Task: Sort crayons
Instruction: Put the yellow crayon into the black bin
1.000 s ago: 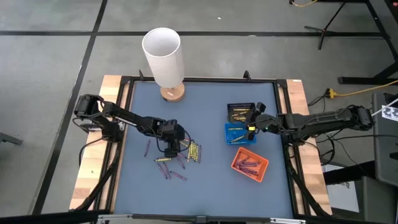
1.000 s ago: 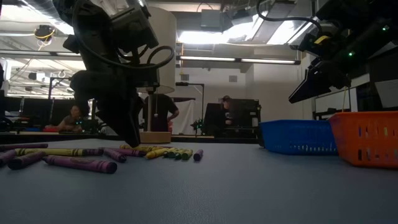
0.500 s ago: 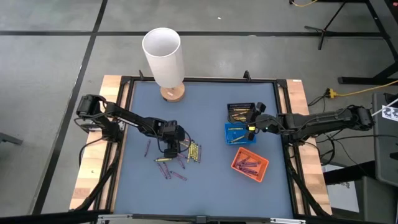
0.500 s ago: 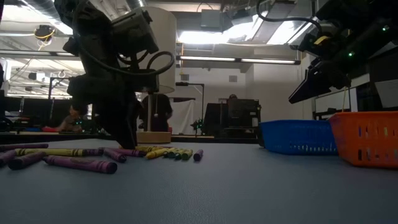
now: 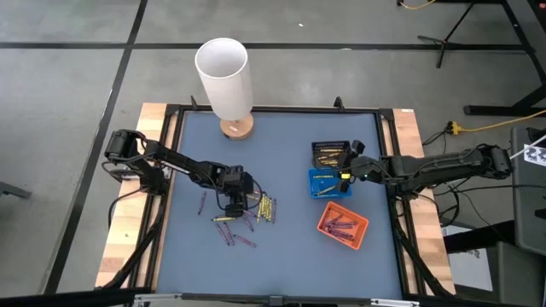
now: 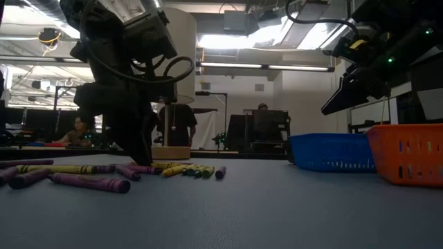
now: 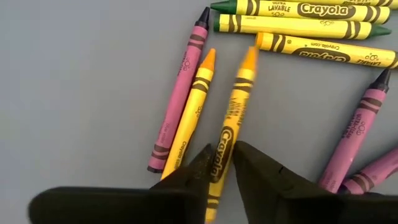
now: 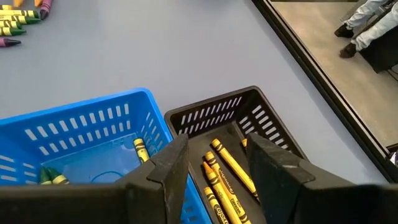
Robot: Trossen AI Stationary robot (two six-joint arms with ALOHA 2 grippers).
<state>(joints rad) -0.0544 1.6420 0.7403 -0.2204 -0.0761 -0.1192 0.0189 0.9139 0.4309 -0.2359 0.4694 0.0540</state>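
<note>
Orange crayon (image 7: 231, 124) lies on the tabletop (image 5: 290, 170), pinched between the left fingers (image 7: 219, 167), which point down at a tilt. Right fingers (image 8: 214, 163) hover spread above the black tray (image 8: 261, 118).

"Crayola" on top green-tipped crayon (image 7: 298, 9) w/ "LAVABLE" beside it; "green" on yellow one (image 7: 292, 26) below; "Crayola.com" on third (image 7: 323, 50). Gold crayon (image 7: 227, 137) btw fingers: "Crayola" wrap, partly hidden. Rest unreadable.

Loose crayons (image 5: 243, 217) lie left of three trays on the table (image 5: 281, 145).
Lamp (image 5: 226, 81) stands behind them; the trays (image 5: 333, 183) run front to back at right, crayons inside each.
</note>
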